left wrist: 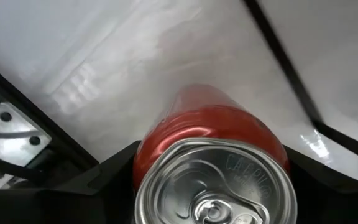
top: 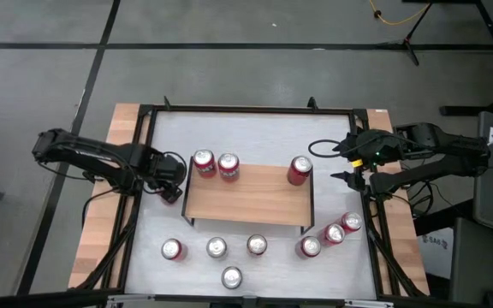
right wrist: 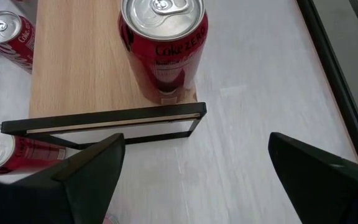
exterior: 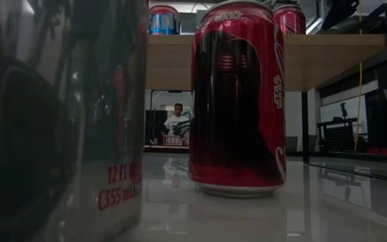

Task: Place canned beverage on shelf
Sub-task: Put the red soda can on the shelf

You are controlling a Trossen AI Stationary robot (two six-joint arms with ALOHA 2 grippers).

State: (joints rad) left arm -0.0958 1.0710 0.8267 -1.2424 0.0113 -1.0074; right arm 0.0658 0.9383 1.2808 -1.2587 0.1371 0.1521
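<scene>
Shelf (top: 246, 195): set at the table's (top: 255, 124) middle.
On shelf: two cans (top: 216, 165) at its left end, one can (top: 299, 170) at its right end.
Table's left: one can (left wrist: 213, 168), beside the shelf.
Table front: four cans (top: 216, 254) placed in a loose row.
Table's right front: three cans (top: 330, 234) clustered.

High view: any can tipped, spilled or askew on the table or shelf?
Nothing stands out. Three cans stand upright on the shelf, the loose cans stand upright on the table, and no spill shows. The left hand grips a can.
</scene>
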